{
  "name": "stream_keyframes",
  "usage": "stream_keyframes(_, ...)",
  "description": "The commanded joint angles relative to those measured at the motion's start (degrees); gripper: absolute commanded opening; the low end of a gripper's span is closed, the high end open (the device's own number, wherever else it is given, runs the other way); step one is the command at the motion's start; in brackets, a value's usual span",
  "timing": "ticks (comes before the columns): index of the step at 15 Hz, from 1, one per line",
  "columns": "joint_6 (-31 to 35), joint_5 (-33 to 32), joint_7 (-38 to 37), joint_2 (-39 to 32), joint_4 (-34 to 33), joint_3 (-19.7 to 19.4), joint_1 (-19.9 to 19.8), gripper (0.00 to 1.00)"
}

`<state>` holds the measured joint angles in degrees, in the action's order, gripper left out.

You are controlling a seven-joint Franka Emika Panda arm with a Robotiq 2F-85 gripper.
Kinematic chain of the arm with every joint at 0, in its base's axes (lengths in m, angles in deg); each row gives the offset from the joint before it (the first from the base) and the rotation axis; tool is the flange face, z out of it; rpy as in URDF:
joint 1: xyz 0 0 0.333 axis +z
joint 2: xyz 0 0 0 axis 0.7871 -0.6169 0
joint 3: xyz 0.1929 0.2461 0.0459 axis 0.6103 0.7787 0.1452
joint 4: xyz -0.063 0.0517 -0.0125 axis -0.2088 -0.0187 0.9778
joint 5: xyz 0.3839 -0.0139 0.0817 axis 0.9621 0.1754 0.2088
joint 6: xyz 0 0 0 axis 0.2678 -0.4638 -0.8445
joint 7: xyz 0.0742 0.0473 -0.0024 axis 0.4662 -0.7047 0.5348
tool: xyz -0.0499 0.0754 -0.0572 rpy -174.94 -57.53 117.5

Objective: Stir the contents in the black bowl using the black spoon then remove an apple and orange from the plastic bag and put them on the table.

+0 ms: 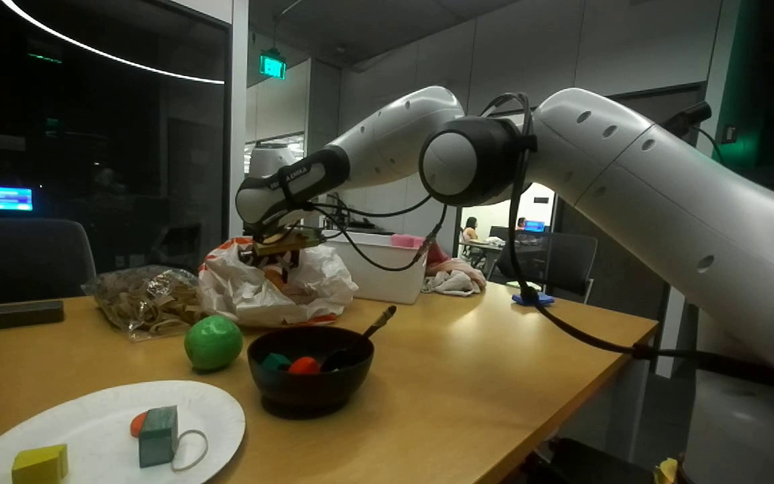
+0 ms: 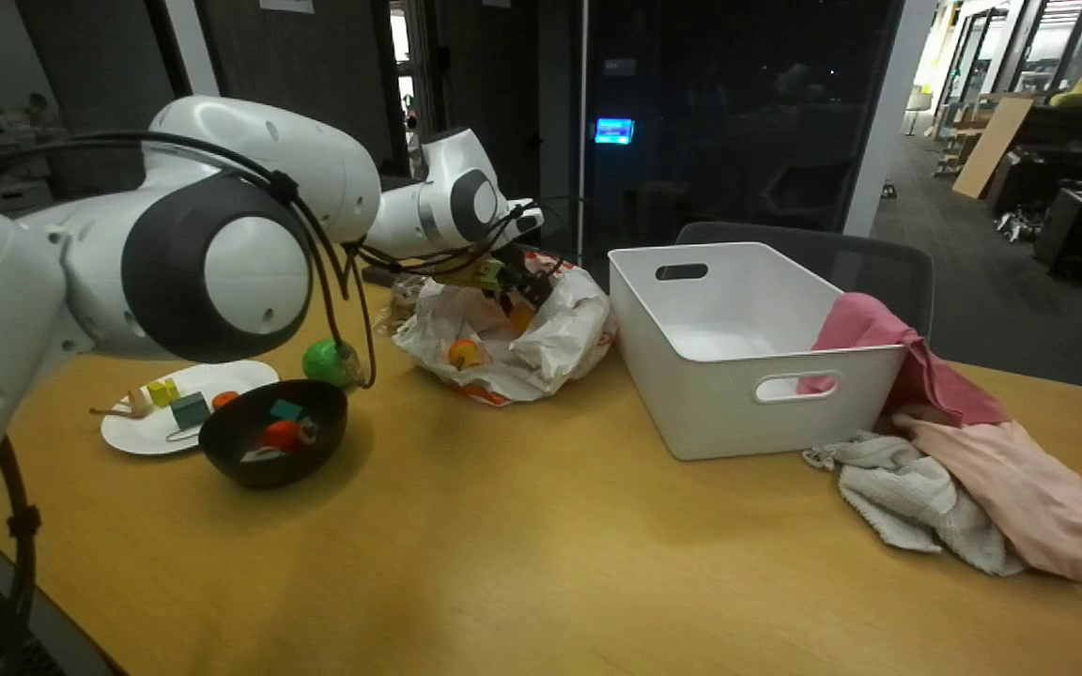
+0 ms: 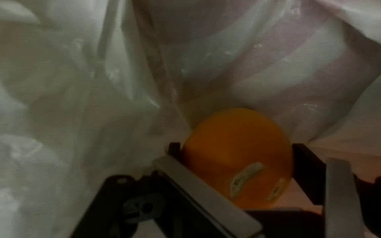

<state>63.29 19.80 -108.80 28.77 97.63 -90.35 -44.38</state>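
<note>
My black gripper [image 3: 237, 160], jaws parted wide, clasps the round orange fruit [image 3: 238, 152]. In an exterior view, the slender black spoon [image 1: 368, 332] slants, handle toward upper right.

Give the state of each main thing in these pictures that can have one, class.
Orange: gripped, inside the plastic bag
Plastic bag: open, crumpled
Pincer: shut on the orange
Black bowl: upright, partly filled
Black spoon: leaning in the black bowl, handle sticking out
Green apple: resting on the table
White plate: face up, loaded
White bin: upright, open at the top
Pink cloth: draped over the white bin's rim
</note>
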Motion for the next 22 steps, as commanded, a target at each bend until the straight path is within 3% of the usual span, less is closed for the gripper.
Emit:
stream_keyframes(1,-7.5,-2.1,0.3,3.8,0.1,-0.4,2.3,0.58)
stream_keyframes(8,-36.3,0.8,6.2,8.5,-3.3,3.3,3.4,0.58)
stream_keyframes(12,-46.7,1.5,11.2,10.4,-4.2,5.7,3.3,0.58)
stream_keyframes(16,-43.3,-0.2,20.2,15.1,1.3,8.3,4.5,0.58)
stream_keyframes(22,-31.0,1.6,30.4,21.0,12.0,13.0,5.6,0.58)
